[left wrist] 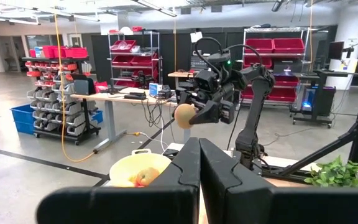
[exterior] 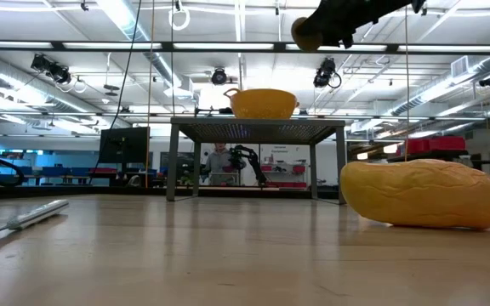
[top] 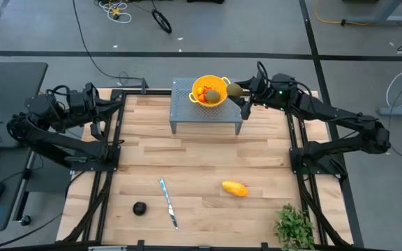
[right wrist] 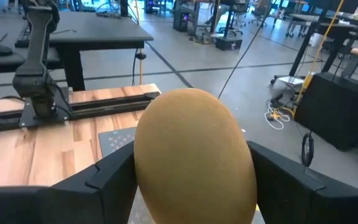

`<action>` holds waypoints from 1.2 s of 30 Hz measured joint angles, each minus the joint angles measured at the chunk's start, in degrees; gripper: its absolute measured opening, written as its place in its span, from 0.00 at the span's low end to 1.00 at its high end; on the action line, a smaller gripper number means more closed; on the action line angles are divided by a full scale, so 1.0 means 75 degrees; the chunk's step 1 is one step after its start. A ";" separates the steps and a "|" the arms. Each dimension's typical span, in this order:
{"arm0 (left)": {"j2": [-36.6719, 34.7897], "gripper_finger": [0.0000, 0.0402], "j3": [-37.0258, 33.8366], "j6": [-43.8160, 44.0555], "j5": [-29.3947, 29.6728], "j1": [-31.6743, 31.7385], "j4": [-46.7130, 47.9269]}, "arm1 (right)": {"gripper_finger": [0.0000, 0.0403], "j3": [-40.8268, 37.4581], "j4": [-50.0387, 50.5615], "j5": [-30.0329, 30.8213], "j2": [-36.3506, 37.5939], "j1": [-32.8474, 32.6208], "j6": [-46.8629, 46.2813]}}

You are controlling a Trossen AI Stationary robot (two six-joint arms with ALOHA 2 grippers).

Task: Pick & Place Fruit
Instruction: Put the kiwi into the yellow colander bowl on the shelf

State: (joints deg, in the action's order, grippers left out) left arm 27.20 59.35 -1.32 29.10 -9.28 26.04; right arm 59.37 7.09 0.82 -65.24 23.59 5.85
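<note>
Fruit in play: one olive-green oval (right wrist: 194,155) clamped between the right gripper (top: 239,91) fingers, held in the air just off the 3 o'clock rim of the yellow colander (top: 218,86). Low view shows it well above the bowl's level, right of the bowl. The colander sits on a grey perforated stand (top: 180,115) at 12 o'clock on the table (top: 201,167); inside it, a second green oval (top: 213,95) and small orange-red pieces (top: 201,91). Yellow-orange oblong fruit (top: 234,188) lies on the wood toward 5 o'clock, well apart from the stand. Dark round fruit (top: 139,208) at about 7 o'clock, near a slim silver knife (top: 168,202) lying just to its right. Leafy green plant (top: 295,226) at the 5 o'clock corner. Left gripper (left wrist: 199,162) parked at 10 o'clock by the table's edge, fingers closed together, holding nothing, facing the colander.
</note>
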 joint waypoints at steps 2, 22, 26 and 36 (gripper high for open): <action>0.0000 0.01 0.0000 -0.0003 0.0003 0.0000 -0.0001 | 0.68 -0.0003 -0.0220 0.0000 -0.0094 0.0000 0.0000; 0.0000 0.01 0.0000 -0.0131 0.0003 -0.0001 0.0003 | 0.68 -0.0006 -0.2252 0.0002 -0.1201 0.0000 -0.0118; 0.0000 0.01 0.0000 -0.0141 0.0003 0.0000 0.0003 | 0.68 -0.0006 -0.2531 0.0000 -0.1322 0.0000 -0.0122; 0.0000 0.01 0.0000 -0.0218 0.0035 -0.0001 0.0003 | 0.68 -0.0006 -0.3169 0.0077 -0.1419 0.0012 -0.0136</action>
State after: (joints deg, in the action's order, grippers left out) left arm 27.20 59.35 -2.96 29.36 -9.29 26.06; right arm 59.33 -16.68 1.40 -75.88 23.69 4.82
